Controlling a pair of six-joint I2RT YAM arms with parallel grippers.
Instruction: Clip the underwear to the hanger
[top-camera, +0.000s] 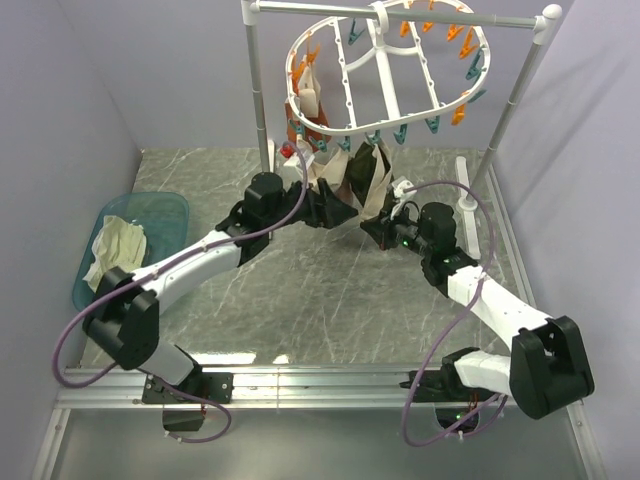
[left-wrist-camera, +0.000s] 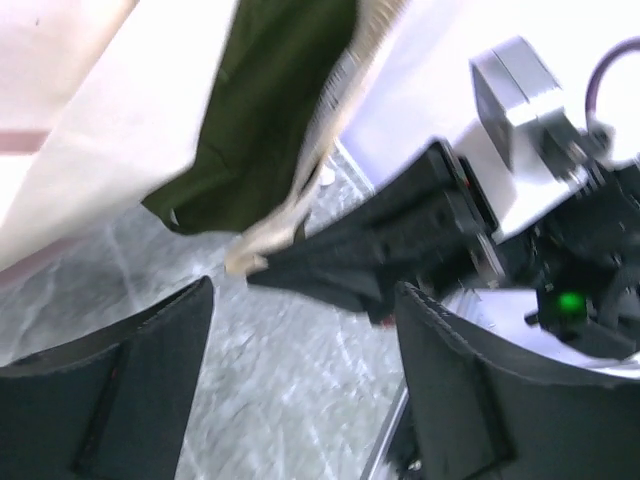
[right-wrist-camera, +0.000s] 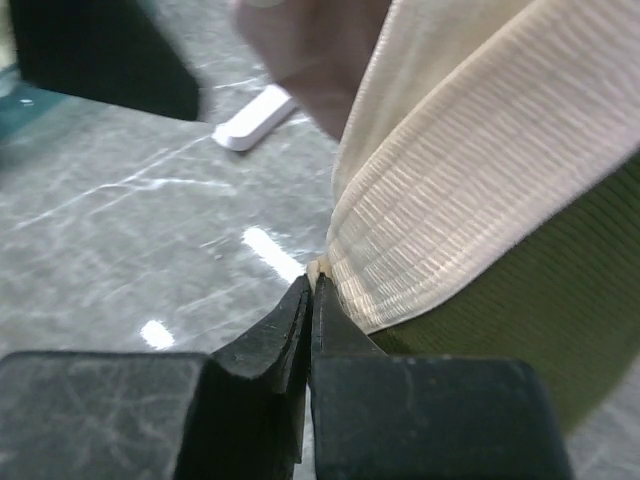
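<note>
The underwear (top-camera: 368, 178), dark olive with a beige waistband, hangs under the near rim of the white oval hanger (top-camera: 390, 75). I cannot tell whether a pin holds it. My right gripper (top-camera: 374, 226) is shut on the lower corner of the waistband, as the right wrist view shows (right-wrist-camera: 312, 284), with the green cloth (right-wrist-camera: 570, 300) beside it. My left gripper (top-camera: 336, 211) is open and empty just left of the underwear. In the left wrist view it (left-wrist-camera: 305, 380) sits below the green cloth (left-wrist-camera: 260, 110), apart from it.
Pinkish-beige and rust-red garments (top-camera: 306, 100) hang on the hanger's left side. The white pole stand (top-camera: 262, 90) carries the hanger, with its foot (top-camera: 464, 190) at the right. A teal basin (top-camera: 160, 215) with a cream-white cloth (top-camera: 115, 250) sits at the left.
</note>
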